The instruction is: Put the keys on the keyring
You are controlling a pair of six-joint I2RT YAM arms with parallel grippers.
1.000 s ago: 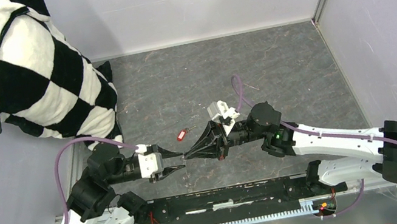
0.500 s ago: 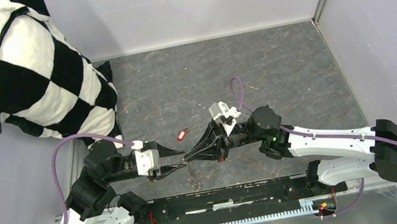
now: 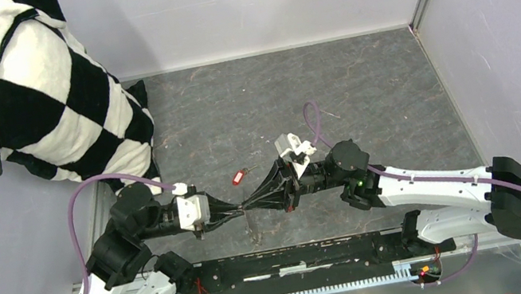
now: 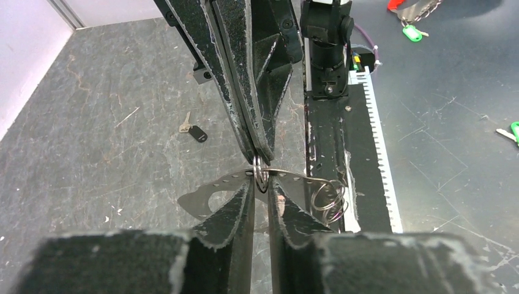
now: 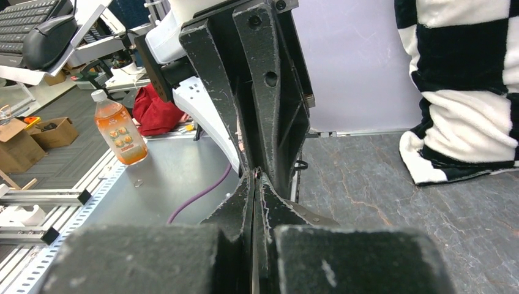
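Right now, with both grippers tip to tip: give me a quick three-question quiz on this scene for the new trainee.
1. True or false: the red-tagged key is held in a gripper.
2. Which key shows on the table in the left wrist view? A) the red-tagged key B) the black-headed key C) none
3. What does the shut right gripper pinch at its tips?

Key:
1. False. It lies on the table, just beyond the gripper tips.
2. B.
3. The small metal ring. The left gripper has a finger on either side of it.
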